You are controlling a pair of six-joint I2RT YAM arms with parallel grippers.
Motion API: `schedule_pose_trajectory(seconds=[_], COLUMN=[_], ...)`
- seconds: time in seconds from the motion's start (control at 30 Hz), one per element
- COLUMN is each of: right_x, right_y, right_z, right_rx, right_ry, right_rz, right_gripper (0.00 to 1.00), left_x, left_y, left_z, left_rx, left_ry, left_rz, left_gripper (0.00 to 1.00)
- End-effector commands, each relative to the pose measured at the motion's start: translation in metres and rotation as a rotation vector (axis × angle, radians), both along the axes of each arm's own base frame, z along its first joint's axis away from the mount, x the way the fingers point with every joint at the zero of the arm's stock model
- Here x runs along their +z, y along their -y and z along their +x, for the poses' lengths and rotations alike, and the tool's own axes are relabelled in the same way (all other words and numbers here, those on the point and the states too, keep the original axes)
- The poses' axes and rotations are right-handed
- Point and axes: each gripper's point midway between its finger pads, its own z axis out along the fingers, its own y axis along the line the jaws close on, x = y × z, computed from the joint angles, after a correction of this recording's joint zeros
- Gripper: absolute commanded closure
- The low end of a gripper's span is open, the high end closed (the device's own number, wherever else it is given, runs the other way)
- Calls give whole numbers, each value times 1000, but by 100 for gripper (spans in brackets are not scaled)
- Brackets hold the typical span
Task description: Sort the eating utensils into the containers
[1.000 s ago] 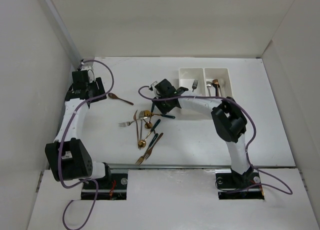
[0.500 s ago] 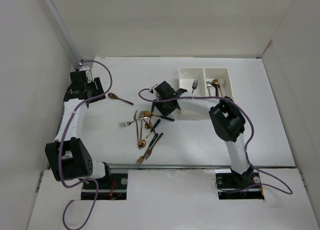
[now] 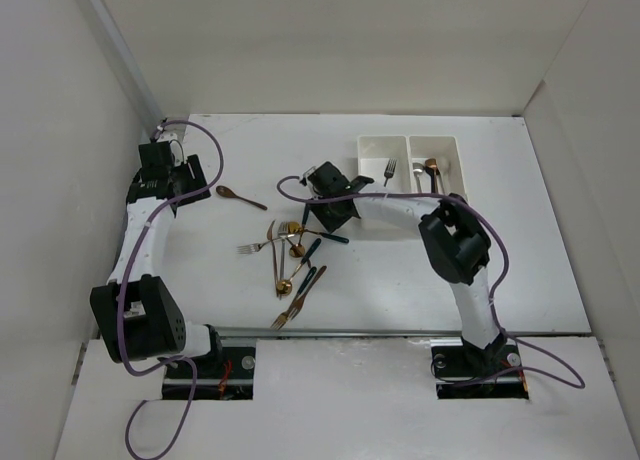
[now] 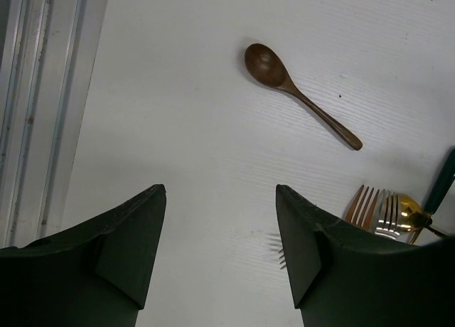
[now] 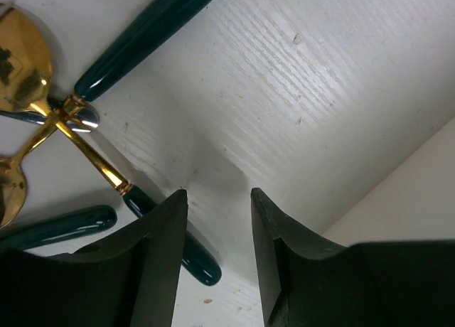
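Twice seeing jaws spread and empty: right gripper [image 5: 217, 199] hanging over green-handled utensil [image 5: 199, 263], possibly touching; left gripper [image 4: 220, 199] short of brown spoon [image 4: 281, 77].

No readable text, labels, brands or numbers on any surface, as far as the views resolve

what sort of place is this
Probably a robot test cell: white panels enclose a white table, two arms bolted at its edge, gold and green-handled cutlery beside a white plastic two-bin tray.
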Motion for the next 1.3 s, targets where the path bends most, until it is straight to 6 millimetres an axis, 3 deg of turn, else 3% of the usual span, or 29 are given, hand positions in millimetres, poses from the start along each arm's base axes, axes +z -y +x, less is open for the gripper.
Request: schedule_pose_trajectory(seconds=[0.0,0.07,0.17,0.37,0.63,0.87,0.93,0.97,1.07,1.17,1.27], right_x=[56,74,76,30,-3,-25,-23,-28,-33,-36,-19], right_y=[-12,-16,-20,-7,9,-2,-11,-11,-15,-15,-19], right_z=[-2,-9,-19,-33,-38,-35,-29,-31,-29,-32,-27], right_rx=[0,33,71,58,22,36,40,52,66,79,89], right_ry=[84,98,103,31,-16,-39,-29,-40,-44,-50,-10], right_rz=[79,113,105,17,-76,-61,-39,-45,-39,-39,-5], right_gripper=[54,54,54,52,49,46,51,60,74,100,100], left_x=[4,4,5,11,15,11,11,14,14,14,14], left_y=[0,0,2,0,-3,-3,-3,-4,-6,-6,-6], left_z=[2,2,2,3,2,1,1,0,0,0,0], left_rx=[1,1,-5,1,10,10,10,17,25,25,25], left_ry=[24,24,25,42,51,42,42,50,49,49,49], left_rz=[-13,-13,-19,-10,-8,-10,-10,-2,5,5,5], left_gripper=[40,40,40,40,40,40,40,40,40,40,40])
